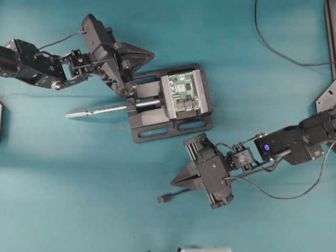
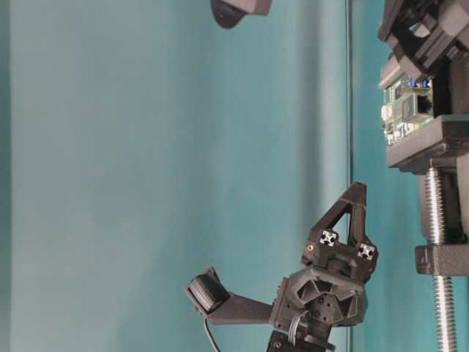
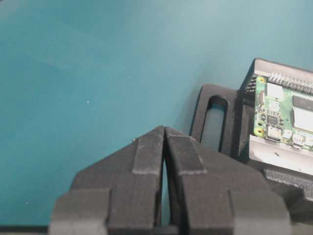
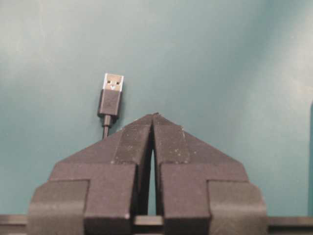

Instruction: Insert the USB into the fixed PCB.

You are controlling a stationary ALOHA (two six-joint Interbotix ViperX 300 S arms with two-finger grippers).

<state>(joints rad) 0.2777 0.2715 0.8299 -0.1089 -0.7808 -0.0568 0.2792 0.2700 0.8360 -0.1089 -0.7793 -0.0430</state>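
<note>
The right claw (image 1: 175,182) is clenched on nothing, its two fingers pressed tip to tip above the teal table (image 1: 63,173). The plug (image 4: 111,95) lies flat on the table just ahead of those tips and a little to their left in the right wrist view, metal end pointing away from the claw, its thin cable (image 4: 105,131) running back under the left finger. Nothing touches the plug; seen from overhead it (image 1: 164,199) sits just below and beside the claw's point. The left claw (image 1: 150,54) is also clenched and empty, fingers meeting at the tips. In the left wrist view the green board (image 3: 288,117) sits ahead of that claw and off to its right, clamped in the black vise (image 3: 217,120), whose slotted base lies just beyond the fingertips. From overhead the board (image 1: 185,90) is held between the vise's jaws, with the silver screw rod (image 1: 97,111) sticking out of the vise on the left claw's side. The plug and the board are well apart, with the right claw between them.
</note>
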